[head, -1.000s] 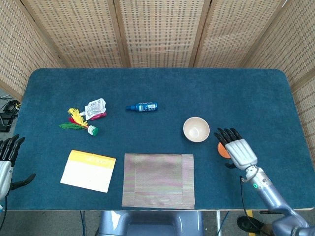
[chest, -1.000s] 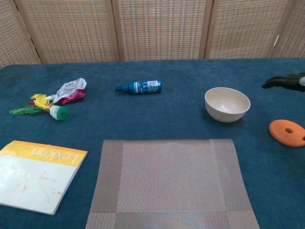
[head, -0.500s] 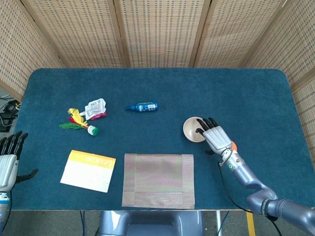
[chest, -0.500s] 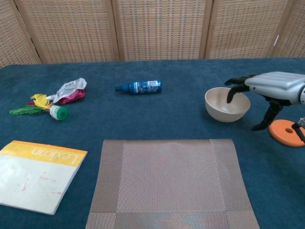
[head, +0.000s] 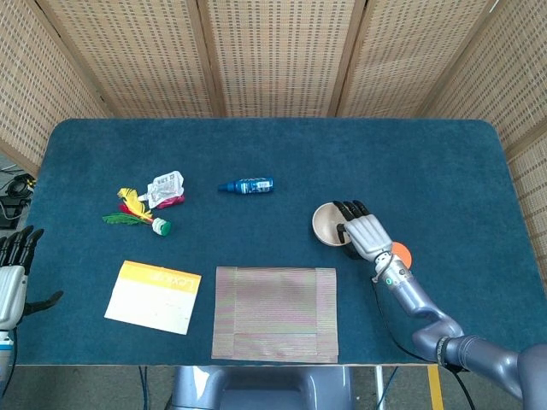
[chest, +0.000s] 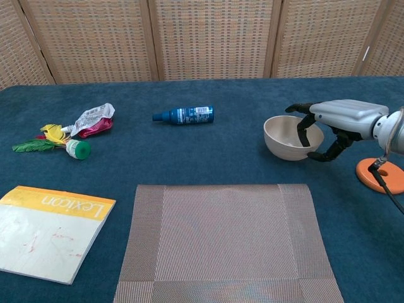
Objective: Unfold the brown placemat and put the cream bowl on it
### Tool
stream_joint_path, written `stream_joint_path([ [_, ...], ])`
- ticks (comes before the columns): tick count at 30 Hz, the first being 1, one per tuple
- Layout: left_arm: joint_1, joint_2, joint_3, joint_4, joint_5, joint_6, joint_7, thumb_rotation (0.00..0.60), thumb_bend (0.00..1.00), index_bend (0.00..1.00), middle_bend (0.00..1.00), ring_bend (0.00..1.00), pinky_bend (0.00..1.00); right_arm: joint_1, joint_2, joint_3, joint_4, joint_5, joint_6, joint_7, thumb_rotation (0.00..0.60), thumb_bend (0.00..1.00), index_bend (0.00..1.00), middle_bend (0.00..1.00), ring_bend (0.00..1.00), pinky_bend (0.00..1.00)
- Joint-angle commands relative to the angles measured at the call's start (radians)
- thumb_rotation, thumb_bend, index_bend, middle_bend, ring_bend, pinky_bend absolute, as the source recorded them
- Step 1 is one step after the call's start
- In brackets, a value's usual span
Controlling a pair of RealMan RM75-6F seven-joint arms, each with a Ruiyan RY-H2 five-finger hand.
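The brown placemat (head: 274, 313) (chest: 227, 243) lies spread flat at the table's near edge. Just beyond its right corner is the cream bowl (head: 326, 224) (chest: 283, 139), tipped slightly. My right hand (head: 366, 236) (chest: 344, 117) grips the bowl's right rim, fingers hooked inside and thumb against the outer wall. My left hand (head: 13, 273) hovers off the table's left edge with its fingers apart, holding nothing; only the head view shows it.
An orange disc (head: 399, 253) (chest: 385, 177) lies right of the bowl, under my right forearm. A blue bottle (head: 248, 185) (chest: 184, 115) lies mid-table. A yellow-and-white book (head: 154, 295) (chest: 47, 230) is left of the mat. A feather toy (head: 137, 212) and crumpled pouch (head: 167, 186) are behind it.
My right hand swung left from beside the orange disc to the bowl and closed on its rim. The bowl shifted slightly left and tipped. My left hand barely moved.
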Motion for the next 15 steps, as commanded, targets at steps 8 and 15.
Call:
stream_joint_path([
  [8, -0.006, 0.001, 0.002, 0.001, -0.002, -0.007, -0.006, 0.6, 0.0, 0.0, 0.0, 0.0, 0.0, -0.041, 0.07, 0.015, -0.008, -0.05, 0.162, 0.133, 0.6, 0.58, 0.75, 0.0, 0.0, 0.0],
  [15, 0.005, 0.009, 0.02, -0.015, 0.05, 0.02, -0.021, 0.6, 0.0, 0.0, 0.0, 0.0, 0.0, -0.217, 0.23, -0.015, -0.069, 0.058, 0.268, 0.083, 0.6, 0.58, 0.75, 0.0, 0.0, 0.0],
])
